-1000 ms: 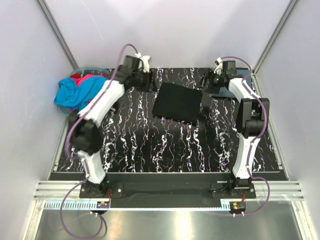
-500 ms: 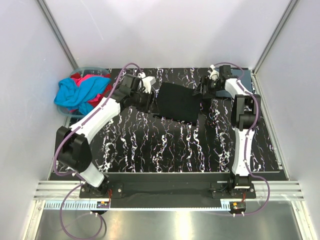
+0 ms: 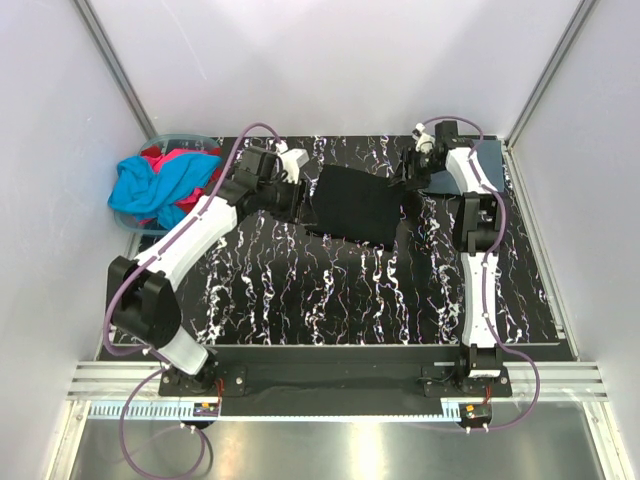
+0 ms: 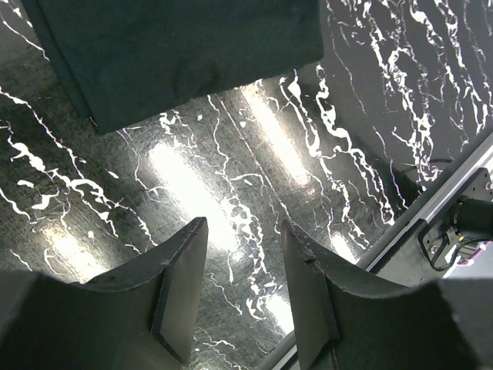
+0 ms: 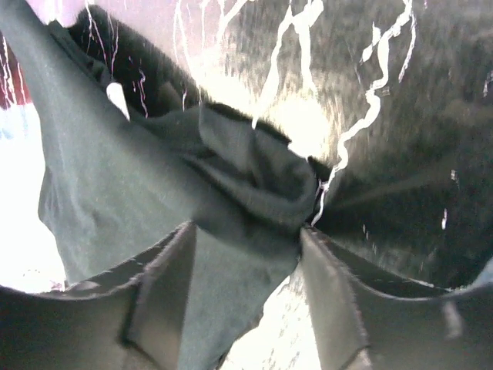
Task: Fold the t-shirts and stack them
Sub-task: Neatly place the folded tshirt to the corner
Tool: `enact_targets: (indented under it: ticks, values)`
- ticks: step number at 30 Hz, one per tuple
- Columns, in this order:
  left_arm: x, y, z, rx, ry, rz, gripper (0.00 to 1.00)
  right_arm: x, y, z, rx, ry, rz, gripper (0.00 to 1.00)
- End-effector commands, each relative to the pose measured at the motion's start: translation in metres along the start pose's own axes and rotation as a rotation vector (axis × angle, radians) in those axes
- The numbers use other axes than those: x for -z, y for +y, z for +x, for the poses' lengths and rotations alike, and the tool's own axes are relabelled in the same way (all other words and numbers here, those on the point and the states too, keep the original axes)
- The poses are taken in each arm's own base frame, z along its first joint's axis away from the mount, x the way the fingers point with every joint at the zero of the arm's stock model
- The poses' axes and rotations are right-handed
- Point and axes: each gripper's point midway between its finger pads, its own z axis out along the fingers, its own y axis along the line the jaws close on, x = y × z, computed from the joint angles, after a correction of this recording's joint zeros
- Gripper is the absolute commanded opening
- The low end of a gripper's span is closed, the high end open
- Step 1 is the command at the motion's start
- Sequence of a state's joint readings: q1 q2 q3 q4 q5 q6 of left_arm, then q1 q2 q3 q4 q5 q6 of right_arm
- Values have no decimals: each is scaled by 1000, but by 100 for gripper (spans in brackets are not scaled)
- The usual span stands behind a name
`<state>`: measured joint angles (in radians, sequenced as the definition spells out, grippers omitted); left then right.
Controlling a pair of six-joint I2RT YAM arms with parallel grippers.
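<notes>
A folded black t-shirt [image 3: 355, 205] lies flat at the back middle of the table. My left gripper [image 3: 300, 196] hovers by its left edge, open and empty; in the left wrist view [image 4: 243, 223] the shirt's edge [image 4: 177, 54] is ahead of the fingertips. My right gripper [image 3: 408, 176] is at the shirt's back right corner. In the right wrist view [image 5: 246, 227] the jaws stand apart with bunched black cloth [image 5: 254, 177] between them. Cyan [image 3: 150, 190] and red [image 3: 165, 157] shirts lie piled at the left.
The pale plastic tub [image 3: 188, 137] holds the cyan and red pile at the table's back left edge. A slate blue-grey cloth [image 3: 490, 163] lies at the back right corner behind the right arm. Grey walls close in on three sides.
My left gripper has swung from the back edge down to the black shirt's left side. My right gripper has edged back and left onto the shirt's right corner.
</notes>
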<state>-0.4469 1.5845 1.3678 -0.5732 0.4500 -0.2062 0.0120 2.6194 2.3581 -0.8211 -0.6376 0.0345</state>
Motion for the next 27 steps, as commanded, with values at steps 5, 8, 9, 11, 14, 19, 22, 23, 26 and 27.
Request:
enact_targets:
  ticks: [5,8,9,11,14,19,22,23,26,27]
  values:
    - [19,-18,-21,-51,-95,49,49,-6,-3,-12,84,-8,58,23]
    - [19,-19,-20,-52,-94,53,49,8,19,-38,144,-85,53,2]
    - [20,-19,-21,-50,-96,52,49,15,29,-47,171,-112,52,0]
    - [20,-20,-20,-54,-96,53,49,36,53,-68,253,-180,67,0]
    - [20,-20,-20,-55,-98,52,49,67,84,-87,337,-253,107,0]
    - [22,-22,-23,-58,-105,58,49,100,98,-88,396,-284,167,0]
    - [22,-25,-22,-54,-100,76,49,120,95,-85,427,-289,240,0]
    - [22,-26,-22,-53,-100,79,49,136,98,-87,456,-307,275,0]
    - [23,-27,-22,-53,-104,84,49,161,90,-83,505,-309,388,0]
    - [24,-28,-22,-54,-106,87,49,166,87,-82,518,-306,419,0]
